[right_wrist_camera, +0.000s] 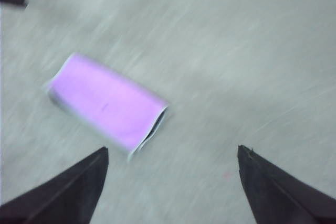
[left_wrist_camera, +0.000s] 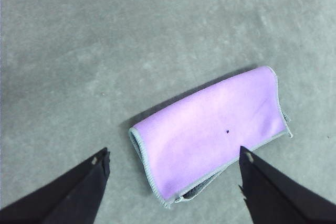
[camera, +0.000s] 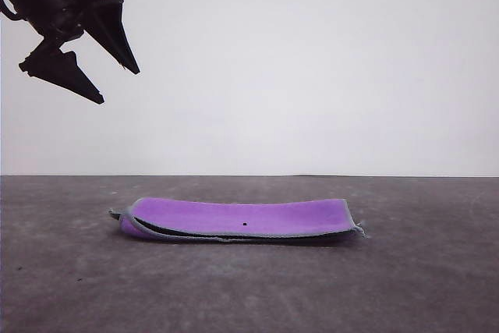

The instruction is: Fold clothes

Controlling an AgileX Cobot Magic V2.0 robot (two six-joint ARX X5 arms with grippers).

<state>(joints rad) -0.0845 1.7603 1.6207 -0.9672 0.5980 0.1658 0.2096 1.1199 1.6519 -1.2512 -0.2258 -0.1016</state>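
Cloth (camera: 238, 218) lay folded on grey counter (camera: 405, 286), purple face up, about midway between left and right edges, nearer far edge than near edge. Light grey edging showed along fold edges; dark grey inner face peeked between layers. Small dark speck on purple top. Left pincer (camera: 117, 87) hung high above counter's far left, jaws spread wide, holding nothing. Right pincer (right_wrist_camera: 173, 182) also spread wide, empty, above counter; its view motion-blurred, cloth (right_wrist_camera: 107, 103) beyond left fingertip (right_wrist_camera: 92, 169).
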